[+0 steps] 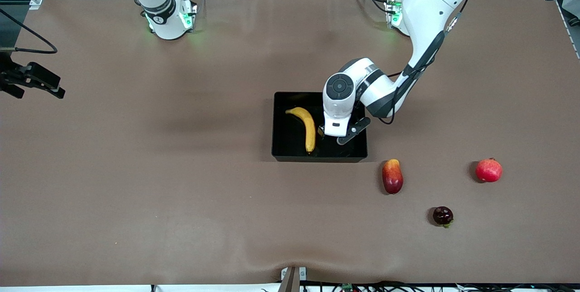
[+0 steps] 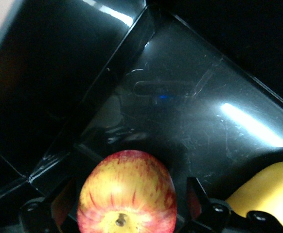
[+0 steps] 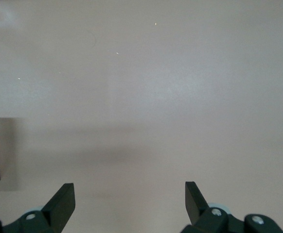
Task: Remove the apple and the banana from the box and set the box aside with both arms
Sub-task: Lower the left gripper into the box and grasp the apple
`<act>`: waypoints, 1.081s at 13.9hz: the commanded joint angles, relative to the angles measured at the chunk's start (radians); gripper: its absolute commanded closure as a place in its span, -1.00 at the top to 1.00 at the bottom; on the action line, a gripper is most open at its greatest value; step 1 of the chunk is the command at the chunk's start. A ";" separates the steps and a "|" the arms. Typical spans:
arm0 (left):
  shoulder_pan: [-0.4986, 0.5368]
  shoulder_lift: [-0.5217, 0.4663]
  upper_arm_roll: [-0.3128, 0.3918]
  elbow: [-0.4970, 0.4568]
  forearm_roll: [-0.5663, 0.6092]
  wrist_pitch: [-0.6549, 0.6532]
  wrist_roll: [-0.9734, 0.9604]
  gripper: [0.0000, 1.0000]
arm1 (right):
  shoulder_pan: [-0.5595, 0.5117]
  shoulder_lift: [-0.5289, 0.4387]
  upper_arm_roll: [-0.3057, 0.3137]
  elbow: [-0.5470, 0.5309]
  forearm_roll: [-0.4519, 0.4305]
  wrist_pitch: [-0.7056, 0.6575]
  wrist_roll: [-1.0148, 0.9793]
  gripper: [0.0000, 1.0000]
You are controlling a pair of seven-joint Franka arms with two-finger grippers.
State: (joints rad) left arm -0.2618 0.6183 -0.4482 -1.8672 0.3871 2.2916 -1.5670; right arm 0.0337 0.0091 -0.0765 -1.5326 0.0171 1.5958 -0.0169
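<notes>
Apple (image 2: 127,194) removal is the step in hand: the left claw (image 2: 127,206) stands wide open around it inside the box (image 1: 290,147), beside the banana (image 1: 306,126). Next it must close and lift. The right claw (image 3: 129,201) waits open over bare tabletop (image 1: 158,169).

Apple (image 2: 127,194), banana (image 1: 306,126) inside black box (image 1: 290,153)

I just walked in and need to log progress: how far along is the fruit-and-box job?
Nothing looks finished yet. The banana lies in the box, and so does the apple. In hand: the left pincer is down inside the box, open, its fingers either side of the apple. The right pincer waits open over bare table. Left to do: lift out both fruits, then shift the box aside with both arms.
</notes>
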 commanded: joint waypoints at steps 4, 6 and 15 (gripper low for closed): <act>-0.014 -0.002 -0.004 -0.007 0.029 0.025 -0.064 -0.79 | 0.005 0.003 0.006 0.012 -0.011 -0.003 0.002 1.00; -0.013 -0.031 -0.004 -0.001 0.029 0.000 -0.061 -1.00 | 0.005 0.003 0.006 0.012 -0.009 -0.003 -0.003 1.00; 0.166 -0.209 -0.004 0.172 -0.054 -0.307 0.347 -1.00 | 0.021 0.022 0.008 0.008 -0.011 -0.011 0.000 1.00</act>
State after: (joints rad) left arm -0.1789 0.4265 -0.4479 -1.6881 0.3681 1.9932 -1.3555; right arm 0.0484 0.0246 -0.0691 -1.5341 0.0168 1.5923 -0.0170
